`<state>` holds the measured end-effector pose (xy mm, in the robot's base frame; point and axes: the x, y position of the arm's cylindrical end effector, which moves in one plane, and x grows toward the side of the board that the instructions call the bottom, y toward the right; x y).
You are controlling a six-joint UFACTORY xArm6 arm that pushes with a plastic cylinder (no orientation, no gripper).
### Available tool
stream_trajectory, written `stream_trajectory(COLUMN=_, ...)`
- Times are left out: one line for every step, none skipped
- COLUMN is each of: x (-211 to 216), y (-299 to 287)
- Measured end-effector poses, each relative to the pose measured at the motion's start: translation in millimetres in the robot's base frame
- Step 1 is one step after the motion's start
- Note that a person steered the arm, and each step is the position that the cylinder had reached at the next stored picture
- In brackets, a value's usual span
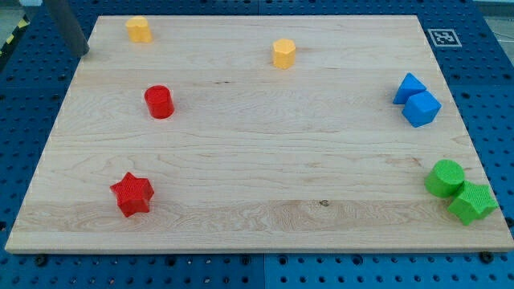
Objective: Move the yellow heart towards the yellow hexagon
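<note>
Rod is coming in steeply at the frame's upper left, leaning slightly; my tip (83, 53) is sitting just off the table's (257, 160) left edge. No jaws on this tool, just a bare rod touching nothing. Yellow heart (139, 30) is lying near the top-left corner, right of the tip. Yellow hexagon (283, 54) is sitting well apart, top centre.

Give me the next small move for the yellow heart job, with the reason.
Probably slide my tip toward the view's right, to just left of the yellow heart. The tip stands apart from it at the board's top-left edge, and the yellow hexagon lies to the heart's right.
</note>
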<state>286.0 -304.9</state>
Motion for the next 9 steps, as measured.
stream_trajectory(x=-19, y=0)
stream_trajectory(x=-19, y=1)
stream_trajectory(x=-47, y=1)
stream_trajectory(x=-72, y=1)
stream_trajectory(x=-60, y=33)
stream_trajectory(x=-39, y=88)
stream_trajectory(x=-25, y=136)
stream_trajectory(x=-23, y=111)
stream_trajectory(x=-25, y=61)
